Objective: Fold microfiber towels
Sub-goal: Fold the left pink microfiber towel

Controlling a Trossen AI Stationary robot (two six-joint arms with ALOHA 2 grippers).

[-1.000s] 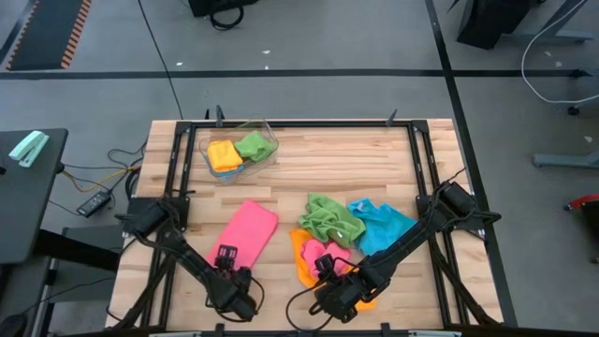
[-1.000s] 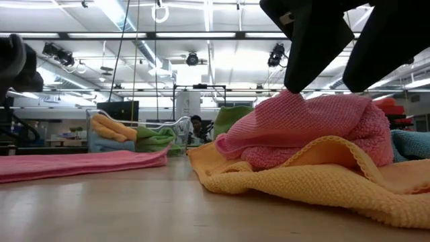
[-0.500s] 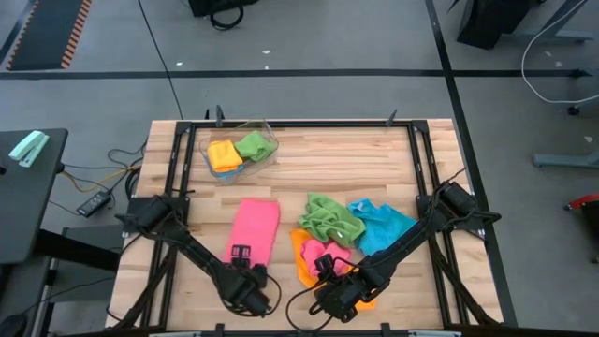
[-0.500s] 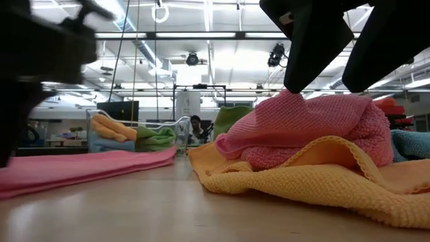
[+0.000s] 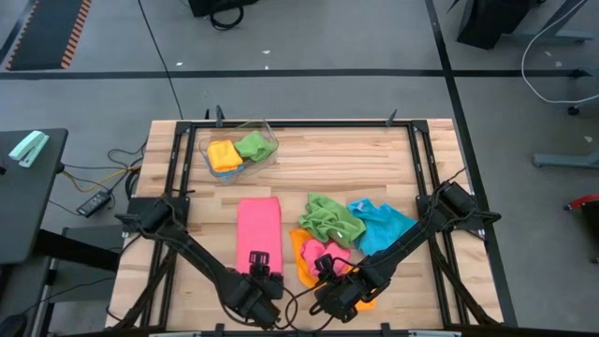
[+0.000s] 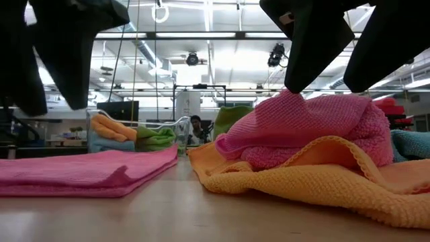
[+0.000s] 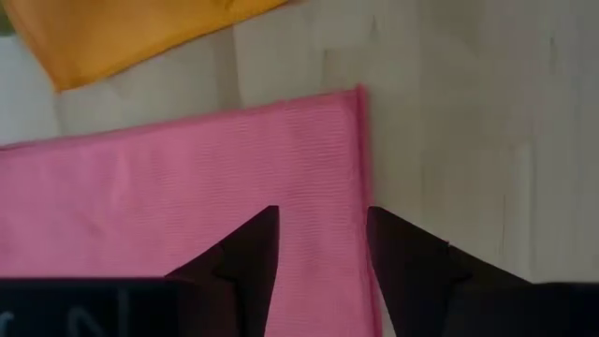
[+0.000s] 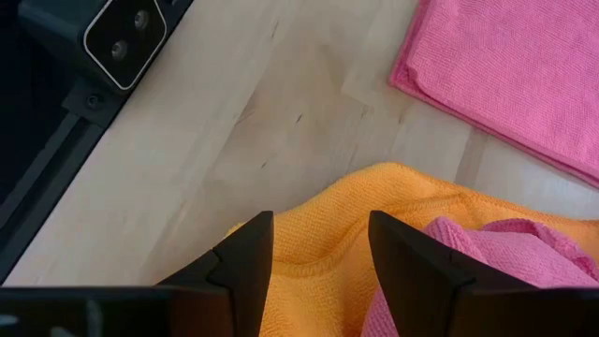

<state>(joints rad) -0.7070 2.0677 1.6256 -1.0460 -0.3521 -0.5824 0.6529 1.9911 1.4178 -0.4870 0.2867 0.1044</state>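
The flat pink towel [image 5: 258,227] lies folded into a long strip left of the table's middle, running toward the front edge. The left gripper [image 5: 258,260] hangs over its front end, fingers apart with nothing between them. Right of it a crumpled pink towel [image 5: 329,255] sits on a rumpled orange towel [image 5: 304,266] near the front edge; the right gripper [image 5: 325,266] is at that pile, fingers apart, holding nothing as far as the wrist view shows. A green towel [image 5: 331,219] and a blue towel [image 5: 382,225] lie unfolded behind. Folded cloths already fill the clear bin [image 5: 241,149] by the back-left corner. Judged so: one towel partly done, four left
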